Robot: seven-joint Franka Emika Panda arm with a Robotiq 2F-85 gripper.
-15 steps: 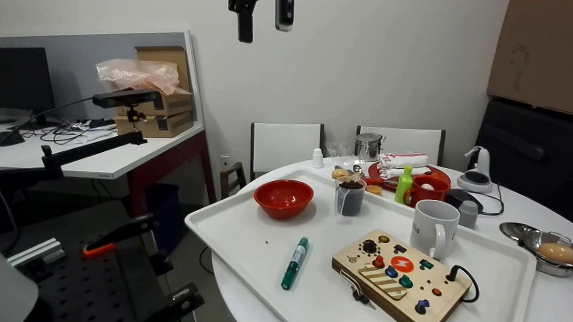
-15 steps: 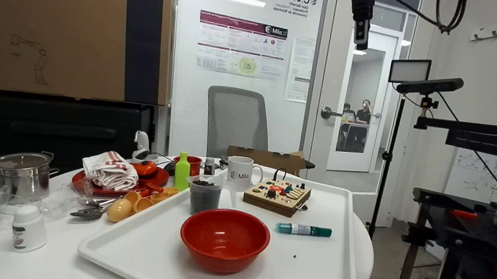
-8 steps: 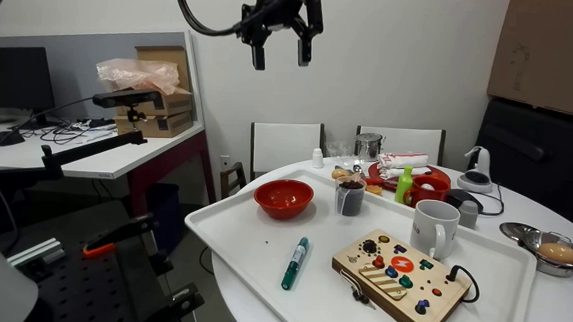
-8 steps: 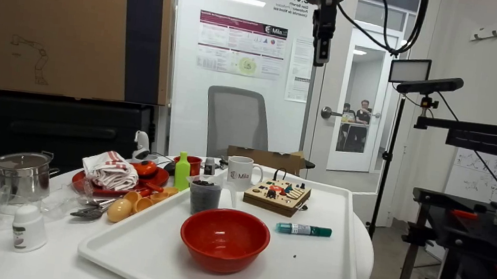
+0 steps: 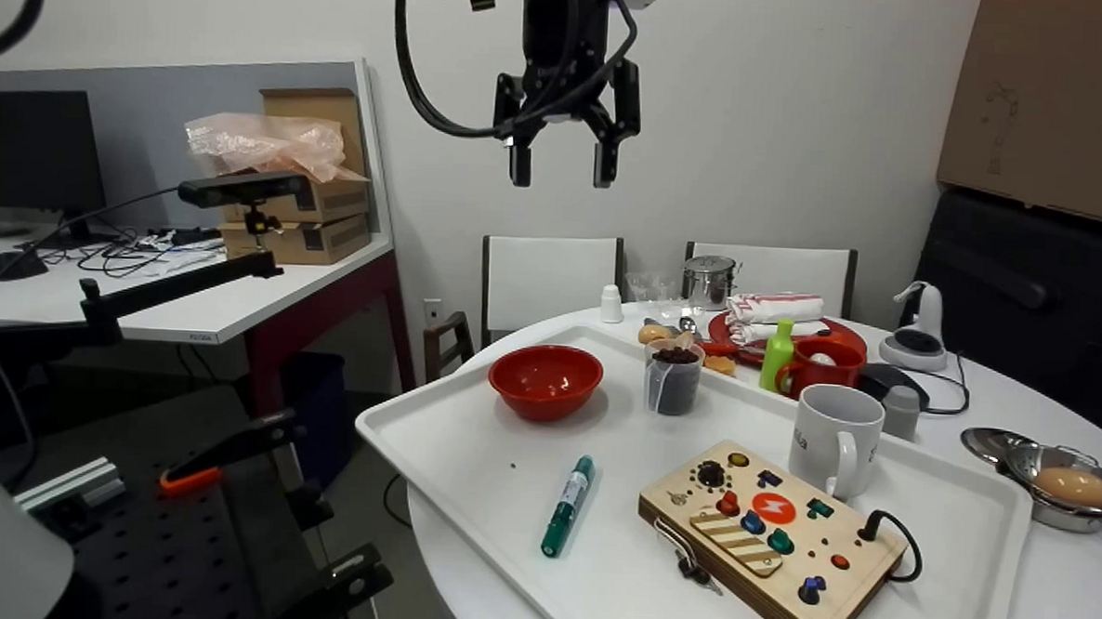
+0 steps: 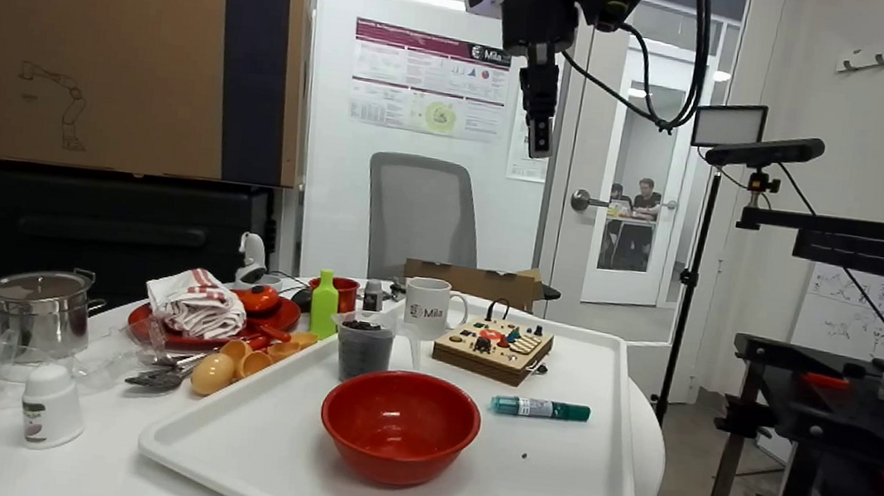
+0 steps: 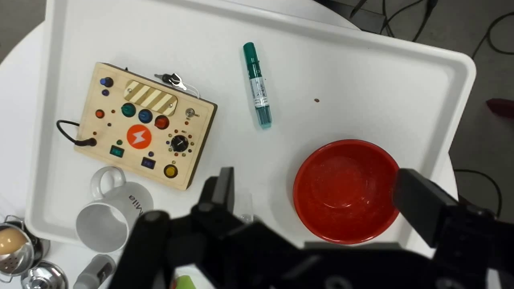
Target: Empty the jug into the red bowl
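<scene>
The jug (image 5: 674,389), a small see-through cup with dark grey lower walls, stands upright on the tray and holds dark bits (image 6: 363,326). Close by sits the red bowl (image 6: 398,430), with no contents that I can make out. High above the tray, my gripper (image 5: 561,180) hangs pointing down, its jaws wide apart and holding nothing. Seen from the wrist view, the red bowl (image 7: 345,188) lies far below between the fingers, while the jug is mostly hidden behind the gripper, only its clear handle (image 7: 243,204) showing.
On the white tray (image 5: 469,492) are a green marker (image 5: 567,506), a wooden knob box (image 5: 774,533) and a white mug (image 5: 836,438). Past its rim stand a green bottle (image 6: 324,305), a red mug (image 5: 823,363), a plate with a towel (image 6: 196,305) and a steel pot (image 6: 40,306).
My gripper has come down from the top of both exterior views and moved sideways over the tray, its jaws staying apart. The jug and the red bowl have not moved.
</scene>
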